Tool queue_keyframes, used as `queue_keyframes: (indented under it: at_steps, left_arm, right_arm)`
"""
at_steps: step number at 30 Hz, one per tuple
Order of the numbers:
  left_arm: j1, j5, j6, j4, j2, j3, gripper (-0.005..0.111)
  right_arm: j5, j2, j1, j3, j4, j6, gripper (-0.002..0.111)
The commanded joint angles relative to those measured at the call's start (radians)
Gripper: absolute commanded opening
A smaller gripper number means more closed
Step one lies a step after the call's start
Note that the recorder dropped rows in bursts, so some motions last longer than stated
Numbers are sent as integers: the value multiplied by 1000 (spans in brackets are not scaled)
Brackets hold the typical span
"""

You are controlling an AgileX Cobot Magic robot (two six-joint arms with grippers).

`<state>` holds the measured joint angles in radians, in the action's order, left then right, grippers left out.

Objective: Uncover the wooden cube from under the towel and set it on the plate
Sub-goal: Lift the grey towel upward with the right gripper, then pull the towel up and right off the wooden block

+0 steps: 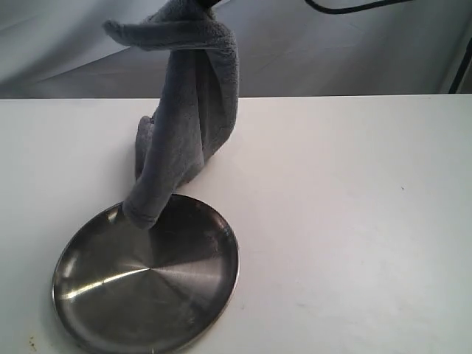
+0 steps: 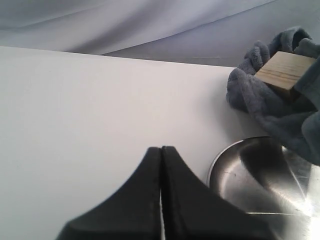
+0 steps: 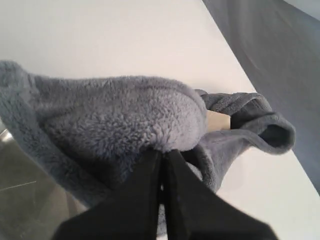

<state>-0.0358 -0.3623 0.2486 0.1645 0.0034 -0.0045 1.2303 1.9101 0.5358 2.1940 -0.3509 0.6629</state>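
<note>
**Exterior view:** the towel (image 1: 188,96) is seen hanging in a tall drape from the top edge of the frame, where whatever holds it is cut off. Its lower tail reaches down to the far rim of the plate (image 1: 169,295). The plate lies bare on the white table (image 1: 354,221). No wood is made out in this view.

**Left wrist view:** the left gripper (image 2: 161,150) is noted with jaws pressed together and nothing between them, poised over the table short of the plate. The wooden cube (image 2: 285,70) is exposed on its top face and a sliver of one side. It is nestled in towel folds just beyond the plate rim, with cloth bunched around it.

**Right wrist view:** the right gripper (image 3: 162,152) is clamped on a plush fold of the towel. A corner of the cube shows behind that fold.

**Status:** uncovering is judged partly done, since the cube is visible but not freed. The cloth is yet to be cleared, and the cube is yet to be grasped and set on the plate.
</note>
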Motion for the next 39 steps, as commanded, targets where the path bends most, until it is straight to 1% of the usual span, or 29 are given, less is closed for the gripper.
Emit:
queue_keyframes:
  at_steps: [1,11,27,30,35,39]
  left_arm:
    - [-4,7,4,-2,-3,5,0]
    - [-4,7,4,-2,-3,5,0]
    - [-4,7,4,-2,-3,5,0]
    - [-4,7,4,-2,-3,5,0]
    - [-4,7,4,-2,-3,5,0]
    - [-4,7,4,-2,-3,5,0]
  right_arm:
    - [-9,-35,3,4,-19,13,0]
    - [-9,-68,3,6,-26,13,0]
    - [-9,-68,3,6,-134,-7,0]
    - [-9,-68,3,6,-89,-22,0]
    - [-9,-68,3,6,58,-80,0]
    - [-9,-68,1,6,72,-96,0]
